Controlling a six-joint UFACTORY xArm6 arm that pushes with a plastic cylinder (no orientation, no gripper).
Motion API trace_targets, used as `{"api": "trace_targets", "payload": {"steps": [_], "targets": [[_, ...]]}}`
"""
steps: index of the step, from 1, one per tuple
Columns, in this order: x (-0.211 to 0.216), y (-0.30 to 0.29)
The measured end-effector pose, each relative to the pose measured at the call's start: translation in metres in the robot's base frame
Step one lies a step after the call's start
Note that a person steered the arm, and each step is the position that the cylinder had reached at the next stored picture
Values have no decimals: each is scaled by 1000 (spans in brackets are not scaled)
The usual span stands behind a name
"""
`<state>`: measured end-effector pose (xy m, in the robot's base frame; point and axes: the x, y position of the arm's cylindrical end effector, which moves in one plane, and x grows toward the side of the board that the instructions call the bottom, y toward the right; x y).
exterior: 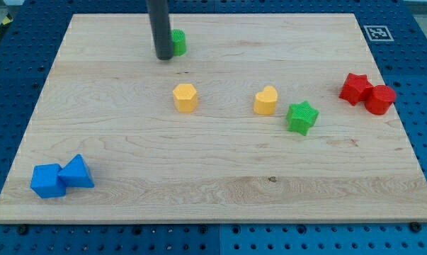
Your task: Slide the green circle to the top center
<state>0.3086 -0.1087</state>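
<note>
Tip (163,58) touching green circle's (178,42) left side.

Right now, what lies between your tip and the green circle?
Nothing: my tip sits against the green circle's left side in the camera view.

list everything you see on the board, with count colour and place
green circle: 1, green, top, left of centre, partly behind the rod
green star: 1, green, right of centre
yellow hexagon: 1, yellow, left of centre
yellow heart: 1, yellow, just left of the green star
red blocks: 2, red, right edge, touching
blue blocks: 2, blue, bottom left, touching
board: 1, light wood, on a blue pegboard
my tip: 1, dark, against the green circle's left side
</note>
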Motion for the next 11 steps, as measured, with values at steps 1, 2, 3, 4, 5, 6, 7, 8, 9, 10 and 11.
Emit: {"api": "trace_targets", "payload": {"steps": [1,2,3,4,5,6,7,8,9,10,11], "targets": [[-20,-38],[-21,-37],[-21,-17],[-21,25],[-21,58],[4,79],[18,105],[1,109],[-19,109],[-31,109],[-40,109]]}}
